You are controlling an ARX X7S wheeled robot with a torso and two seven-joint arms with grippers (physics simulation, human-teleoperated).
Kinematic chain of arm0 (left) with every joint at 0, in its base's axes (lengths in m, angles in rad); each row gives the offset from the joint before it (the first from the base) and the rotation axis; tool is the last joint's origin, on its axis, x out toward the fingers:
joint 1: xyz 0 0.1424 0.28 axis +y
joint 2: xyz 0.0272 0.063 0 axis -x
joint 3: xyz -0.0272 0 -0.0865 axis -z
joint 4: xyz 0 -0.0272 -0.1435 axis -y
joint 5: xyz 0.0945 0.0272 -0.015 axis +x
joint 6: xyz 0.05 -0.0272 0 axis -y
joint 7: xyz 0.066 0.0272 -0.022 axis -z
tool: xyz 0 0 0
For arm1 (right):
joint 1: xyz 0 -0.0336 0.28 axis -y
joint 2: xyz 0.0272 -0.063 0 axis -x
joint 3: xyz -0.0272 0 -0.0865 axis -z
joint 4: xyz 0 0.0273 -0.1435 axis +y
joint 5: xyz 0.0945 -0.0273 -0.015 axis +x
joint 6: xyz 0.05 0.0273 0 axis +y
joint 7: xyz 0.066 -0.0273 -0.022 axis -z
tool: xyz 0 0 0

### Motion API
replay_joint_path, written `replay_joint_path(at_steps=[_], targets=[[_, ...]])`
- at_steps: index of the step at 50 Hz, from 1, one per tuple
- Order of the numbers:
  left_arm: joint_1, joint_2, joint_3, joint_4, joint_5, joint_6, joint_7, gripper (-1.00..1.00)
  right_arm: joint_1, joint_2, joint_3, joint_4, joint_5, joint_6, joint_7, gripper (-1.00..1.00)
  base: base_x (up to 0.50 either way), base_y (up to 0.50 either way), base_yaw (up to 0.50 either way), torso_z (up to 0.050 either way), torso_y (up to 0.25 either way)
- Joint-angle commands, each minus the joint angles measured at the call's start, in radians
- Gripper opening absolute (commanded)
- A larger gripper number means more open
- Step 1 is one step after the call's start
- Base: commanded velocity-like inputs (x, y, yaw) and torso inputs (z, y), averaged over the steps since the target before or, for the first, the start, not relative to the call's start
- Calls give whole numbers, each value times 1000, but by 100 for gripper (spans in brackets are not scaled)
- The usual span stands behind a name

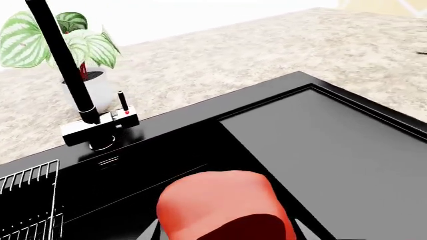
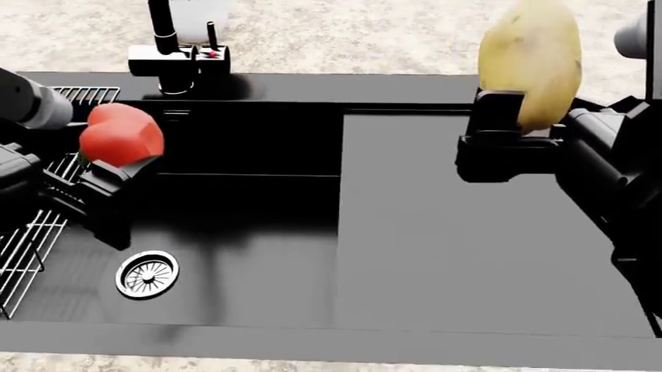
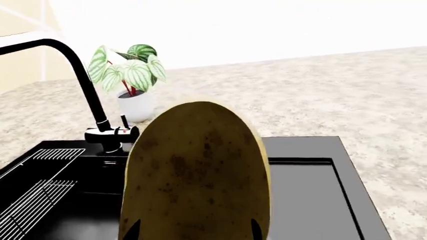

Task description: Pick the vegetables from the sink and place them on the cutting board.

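Speckled counter (image 1: 220,55) is surrounding black sink (image 2: 248,209); left gripper (image 2: 108,182) is clamping red pepper (image 2: 121,134) above basin, right gripper (image 2: 507,143) is gripping potato (image 2: 529,62) over drainboard (image 2: 455,256).

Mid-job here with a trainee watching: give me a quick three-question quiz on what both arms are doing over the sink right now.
1. True or false: the left pincer holds the red bell pepper.
2. What does the right pincer grip? A) faucet B) potato C) wire rack
3. Is the cutting board visible in any view?

Key:
1. True.
2. B, the potato, lifted over the drainboard.
3. No; the sink, faucet, wire rack and counter appear.
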Motion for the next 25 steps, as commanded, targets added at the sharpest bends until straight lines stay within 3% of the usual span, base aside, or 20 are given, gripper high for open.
replay_joint_path(at_steps=[1, 25], targets=[[0, 3, 3, -7, -6, 7, -7, -100, -29, 7, 2, -16, -33, -17, -36, -100, 0, -500, 0, 0, 0], [-12, 18, 26, -4, 0, 3, -1, -100, -39, 8, 10, -10, -37, -27, -44, -100, 0, -500, 0, 0, 0]])
